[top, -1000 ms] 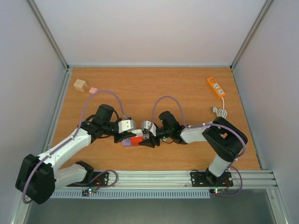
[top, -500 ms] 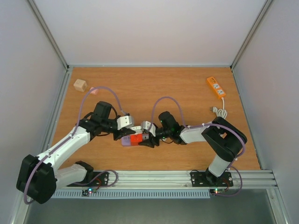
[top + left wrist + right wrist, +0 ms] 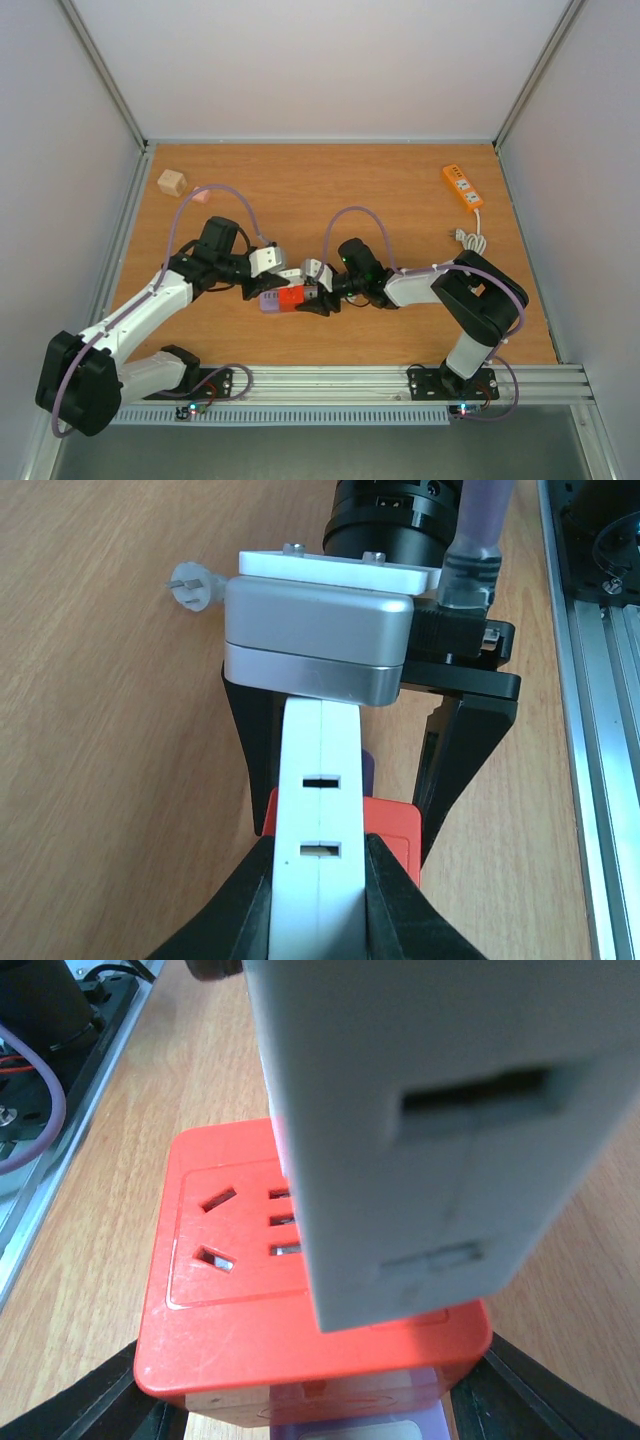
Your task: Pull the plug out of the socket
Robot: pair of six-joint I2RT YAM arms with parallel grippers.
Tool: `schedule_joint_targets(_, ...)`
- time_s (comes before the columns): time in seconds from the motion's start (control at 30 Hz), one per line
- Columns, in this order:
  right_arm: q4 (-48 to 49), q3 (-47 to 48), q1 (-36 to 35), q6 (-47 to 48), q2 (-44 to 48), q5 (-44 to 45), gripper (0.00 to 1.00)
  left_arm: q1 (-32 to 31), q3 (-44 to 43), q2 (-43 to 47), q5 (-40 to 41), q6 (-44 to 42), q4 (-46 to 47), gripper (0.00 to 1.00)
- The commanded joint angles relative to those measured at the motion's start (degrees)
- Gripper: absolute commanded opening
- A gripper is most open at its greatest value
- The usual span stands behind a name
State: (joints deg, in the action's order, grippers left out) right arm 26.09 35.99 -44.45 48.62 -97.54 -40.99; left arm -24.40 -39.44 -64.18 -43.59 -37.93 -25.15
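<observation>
A red socket cube [image 3: 291, 296] with a purple part [image 3: 268, 304] on its left side is held just above the table's middle. A white plug block [image 3: 290, 277] is held clear of its top face; its prongs are hidden. My left gripper [image 3: 278, 282] is shut on the white plug [image 3: 318, 810], one black finger [image 3: 240, 900] on each side. My right gripper [image 3: 306, 298] is shut on the red socket [image 3: 300, 1330], with its fingers [image 3: 90, 1400] at the cube's lower corners. In the right wrist view the white plug [image 3: 420, 1120] covers part of the socket's slots.
A wooden cube [image 3: 171, 182] and a small pink piece [image 3: 199, 193] lie at the far left. An orange power strip [image 3: 462, 187] with its cord and plug [image 3: 466, 238] lies at the far right. The aluminium rail [image 3: 400, 380] runs along the near edge.
My left gripper has risen slightly with the white plug. The red socket has stayed in place. The right arm has barely moved.
</observation>
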Motion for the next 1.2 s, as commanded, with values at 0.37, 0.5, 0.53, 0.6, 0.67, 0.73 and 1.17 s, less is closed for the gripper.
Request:
schedule_joint_targets(0.37,-6.8,6.2,-1.4,-3.2,6.5,-1.1,0.85,0.6,-4.9,1.0,-2.9,-1.4,3.2,0.01)
schedule_joint_targets(0.5,-8.1,6.8,-1.3,-3.2,7.7,-1.1,0.87,0.6,-5.4,1.2,-2.8,-1.8,2.1,0.01)
schedule_joint_targets(0.53,-8.5,6.9,-1.1,-3.2,8.0,-1.1,0.87,0.6,-5.6,1.2,-2.6,-2.0,1.5,0.01)
schedule_joint_targets(0.6,-9.8,7.2,-0.8,-3.3,8.8,-1.5,0.87,0.6,-6.3,1.1,-2.1,-2.6,-0.2,0.01)
schedule_joint_targets(0.67,-11.7,7.7,-0.2,-3.6,9.8,-1.8,0.87,0.6,-7.6,0.9,-1.3,-3.8,-3.0,0.01)
schedule_joint_targets(0.73,-13.8,8.5,0.6,-4.5,10.4,-2.4,0.88,0.6,-9.4,0.5,-0.9,-5.5,-6.0,0.01)
schedule_joint_targets(1.17,-25.6,13.9,3.5,-11.2,17.1,-7.0,0.74,0.6,-11.2,0.9,-6.6,-8.5,-14.2,0.01)
